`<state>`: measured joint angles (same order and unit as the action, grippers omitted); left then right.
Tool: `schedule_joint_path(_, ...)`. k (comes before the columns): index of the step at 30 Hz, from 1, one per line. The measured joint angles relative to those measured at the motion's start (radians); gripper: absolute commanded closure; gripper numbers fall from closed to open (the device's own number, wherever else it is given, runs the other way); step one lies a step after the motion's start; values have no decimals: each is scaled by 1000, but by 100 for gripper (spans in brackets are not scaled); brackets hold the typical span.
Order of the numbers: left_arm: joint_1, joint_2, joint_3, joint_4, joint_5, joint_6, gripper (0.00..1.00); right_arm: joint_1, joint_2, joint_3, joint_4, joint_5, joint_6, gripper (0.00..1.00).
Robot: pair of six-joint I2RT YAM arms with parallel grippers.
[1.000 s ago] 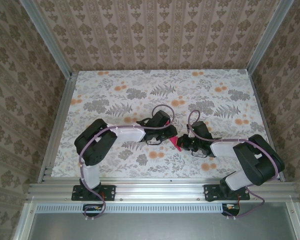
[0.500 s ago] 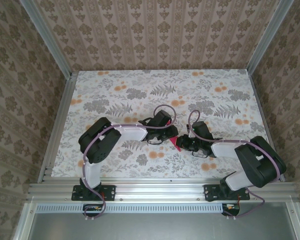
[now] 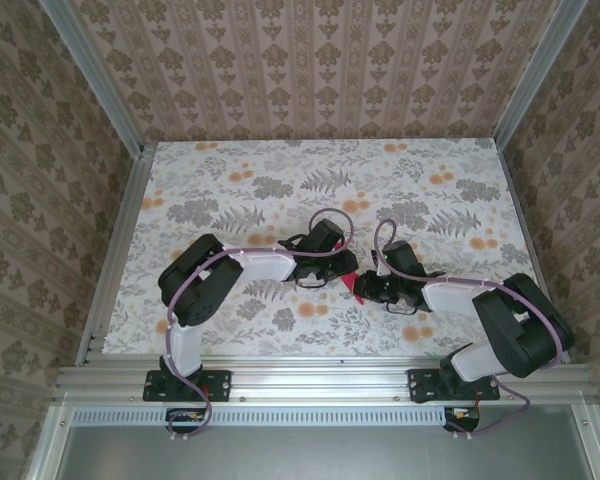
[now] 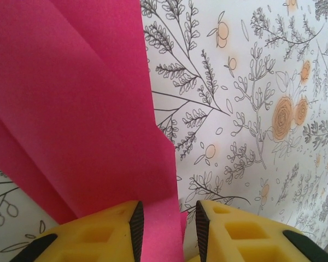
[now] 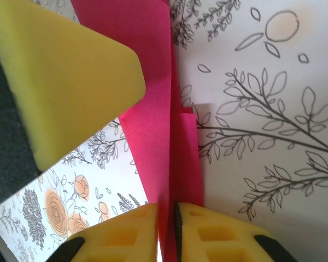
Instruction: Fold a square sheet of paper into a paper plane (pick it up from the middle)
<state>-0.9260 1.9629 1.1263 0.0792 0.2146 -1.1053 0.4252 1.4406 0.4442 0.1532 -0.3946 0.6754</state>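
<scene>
Two grippers meet mid-table from above, my left gripper (image 3: 347, 277) and right gripper (image 3: 365, 289) at the folded pink sheet (image 3: 357, 289). Left wrist: my fingers (image 4: 98, 236) stand apart, sheet between. Right wrist: my fingers (image 5: 120, 237) pinch its upright fold.

The left arm (image 3: 250, 265) and right arm (image 3: 460, 295) are built of black joints and white links. A lilac cable (image 3: 163, 325) is routed along each. The fingers (image 4: 93, 237) are yellow, faced with black ribbed pads.

Floral-print tabletop (image 3: 230, 190); patterned wallpaper walls (image 3: 320, 70); aluminium frame (image 3: 320, 378).
</scene>
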Motion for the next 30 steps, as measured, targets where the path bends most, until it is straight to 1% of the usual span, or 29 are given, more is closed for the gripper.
schedule_joint_path(10, 5, 20, 14, -2, 18, 0, 67, 0, 0, 0, -4, 1, 2, 92)
schedule_joint_path(20, 5, 27, 22, -4, 26, 0, 68, 0, -2, 4, -15, 5, 1, 91)
schedule_joint_path(30, 4, 39, 27, 13, 46, 0, 68, -2, -66, -13, -39, 39, 1, 93)
